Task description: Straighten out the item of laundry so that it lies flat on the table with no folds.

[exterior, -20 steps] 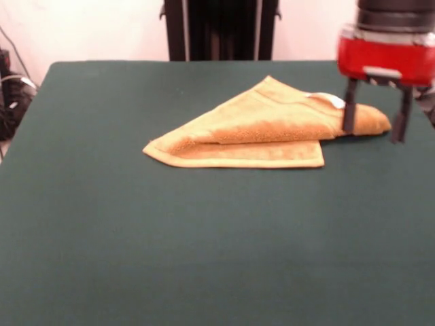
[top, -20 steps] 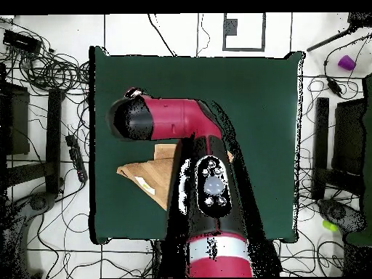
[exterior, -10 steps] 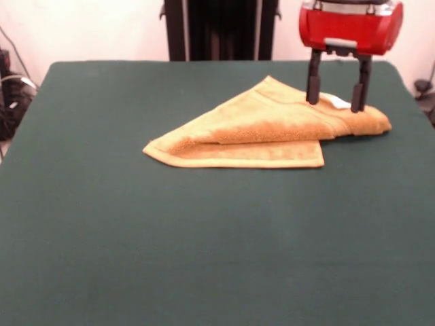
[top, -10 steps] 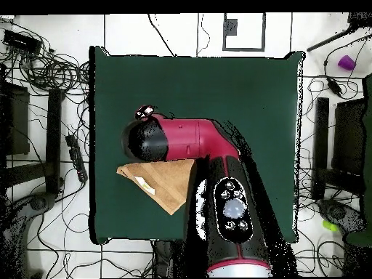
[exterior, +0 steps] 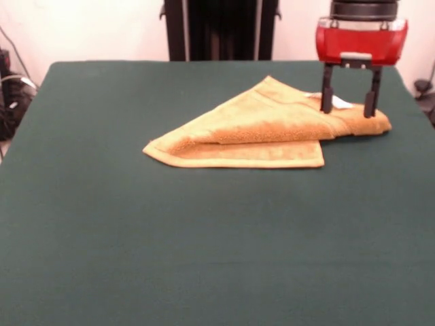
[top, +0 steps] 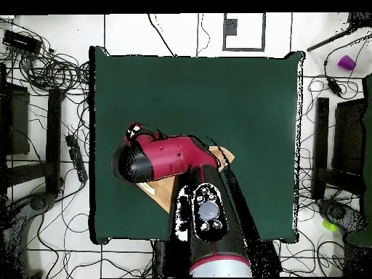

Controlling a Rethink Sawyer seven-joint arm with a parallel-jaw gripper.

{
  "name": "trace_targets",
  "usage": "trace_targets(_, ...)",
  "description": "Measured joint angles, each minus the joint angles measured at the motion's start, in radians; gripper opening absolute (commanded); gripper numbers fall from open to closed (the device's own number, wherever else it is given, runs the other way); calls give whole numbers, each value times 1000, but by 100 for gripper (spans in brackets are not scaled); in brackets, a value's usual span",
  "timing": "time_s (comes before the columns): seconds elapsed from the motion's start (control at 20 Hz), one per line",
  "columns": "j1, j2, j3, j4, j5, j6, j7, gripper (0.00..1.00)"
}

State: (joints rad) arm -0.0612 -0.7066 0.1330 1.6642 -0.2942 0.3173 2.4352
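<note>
pincer [exterior: 349, 109] shifting back rightward, released, straddling white tag | yellow towel [exterior: 262, 125] lying folded near surface [exterior: 204, 238] far-right corner | grasp pending

Seen from above, a red and black robot arm [top: 178, 156] reaches from the bottom edge over a large rectangular dark green cloth-covered table [top: 247, 94]. It covers most of a mustard-yellow terry towel [top: 163, 190], leaving visible one patch beside the arm and a corner [top: 224, 153] past it.
</note>
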Motion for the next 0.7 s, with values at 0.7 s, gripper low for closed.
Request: trace_targets(0.7,-188,8,144,38,-128,-61,0,100)
